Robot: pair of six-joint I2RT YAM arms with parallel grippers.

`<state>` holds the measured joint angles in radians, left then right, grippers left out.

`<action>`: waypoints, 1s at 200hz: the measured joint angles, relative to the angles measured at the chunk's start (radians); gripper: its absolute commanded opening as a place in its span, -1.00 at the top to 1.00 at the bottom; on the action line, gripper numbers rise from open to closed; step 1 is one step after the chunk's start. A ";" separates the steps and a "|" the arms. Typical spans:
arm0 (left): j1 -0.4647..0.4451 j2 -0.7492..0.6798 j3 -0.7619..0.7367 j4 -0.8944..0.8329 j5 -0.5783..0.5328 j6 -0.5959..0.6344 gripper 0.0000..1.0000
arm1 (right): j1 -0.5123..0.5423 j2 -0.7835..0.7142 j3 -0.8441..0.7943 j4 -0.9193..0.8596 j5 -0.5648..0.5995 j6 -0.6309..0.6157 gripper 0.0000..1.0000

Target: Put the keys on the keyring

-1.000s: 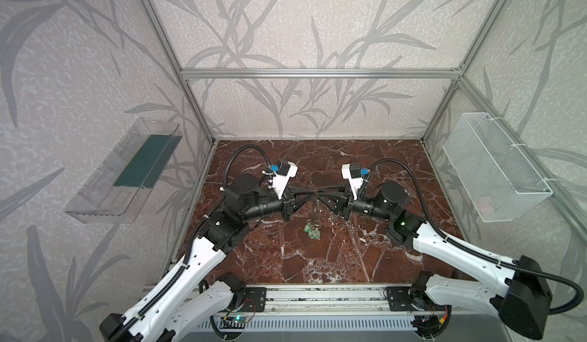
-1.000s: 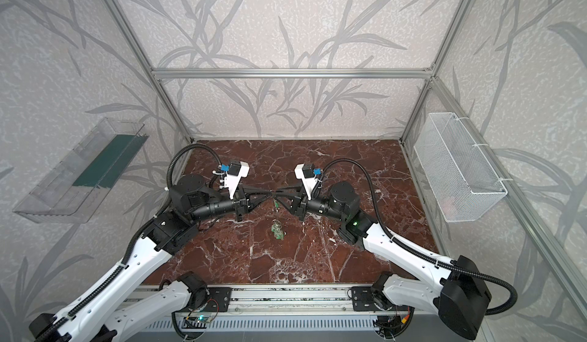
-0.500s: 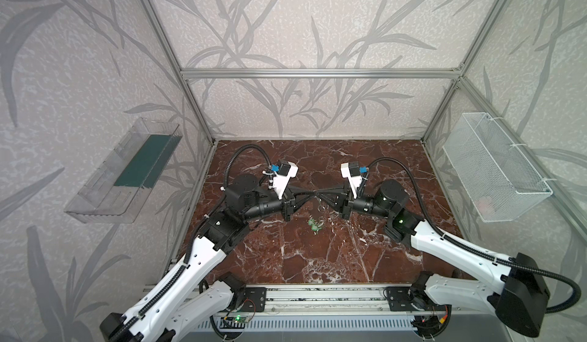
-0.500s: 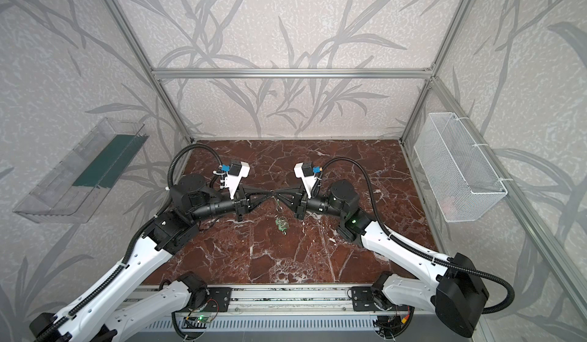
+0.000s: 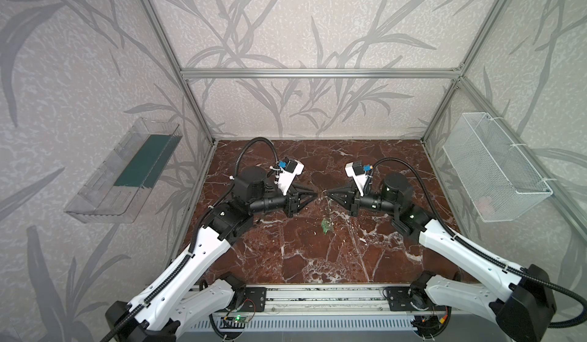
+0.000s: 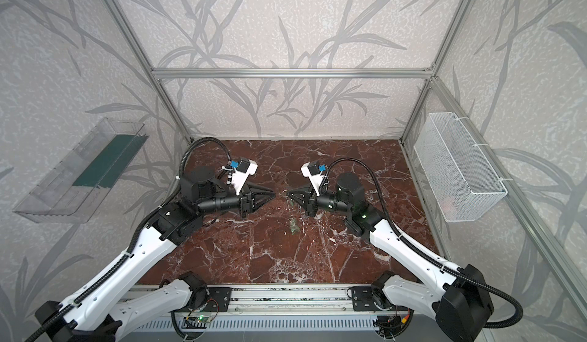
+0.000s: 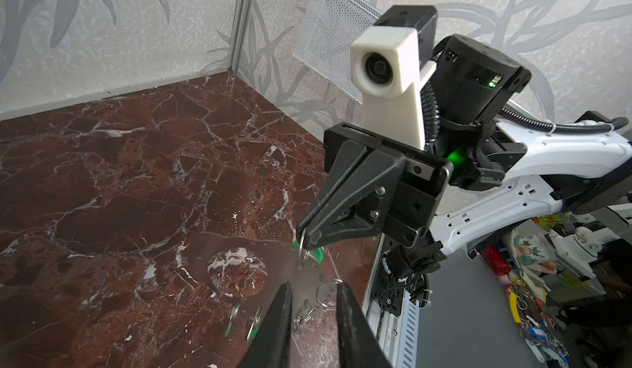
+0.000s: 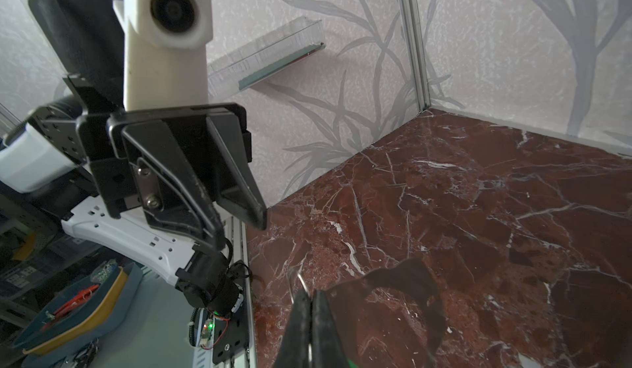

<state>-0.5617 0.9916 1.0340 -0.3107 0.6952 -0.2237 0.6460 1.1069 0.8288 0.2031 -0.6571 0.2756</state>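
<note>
The keys (image 5: 326,226) are light little things on green tags, and they seem to dangle off the rim of the keyring (image 7: 284,267), a thin flat plate hanging in the air over the marble table (image 7: 102,178) between both arms. I reckon it swings and twists easily, so grab the stiff plate edge, not the slippery wire. At the rim the right gripper (image 7: 304,238) is pinched tight on a small split ring (image 7: 302,251), and the left gripper (image 7: 312,286) has its jaws apart beside the plate, holding nothing.
</note>
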 measured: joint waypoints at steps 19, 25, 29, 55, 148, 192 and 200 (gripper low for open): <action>0.000 0.026 0.038 -0.067 0.006 0.042 0.49 | 0.000 -0.008 0.024 -0.084 -0.013 -0.074 1.00; 0.000 0.032 0.046 -0.085 0.008 0.052 0.49 | 0.000 -0.009 0.029 -0.101 -0.019 -0.092 1.00; 0.000 0.035 0.049 -0.093 0.010 0.059 0.49 | 0.000 -0.010 0.033 -0.114 -0.023 -0.106 1.00; 0.000 0.050 0.058 -0.140 0.016 0.087 0.49 | 0.000 0.005 0.069 -0.195 -0.044 -0.166 1.00; 0.000 0.054 0.058 -0.206 0.015 0.146 0.49 | 0.008 0.093 0.201 -0.367 -0.103 -0.302 1.00; 0.000 0.055 0.058 -0.210 0.015 0.155 0.49 | 0.018 0.103 0.206 -0.376 -0.103 -0.318 1.00; 0.000 0.056 0.058 -0.210 0.015 0.156 0.49 | 0.019 0.105 0.206 -0.378 -0.103 -0.319 1.00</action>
<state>-0.5617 1.0473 1.0920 -0.5205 0.7105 -0.0673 0.6647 1.2114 1.0351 -0.1753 -0.7597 -0.0433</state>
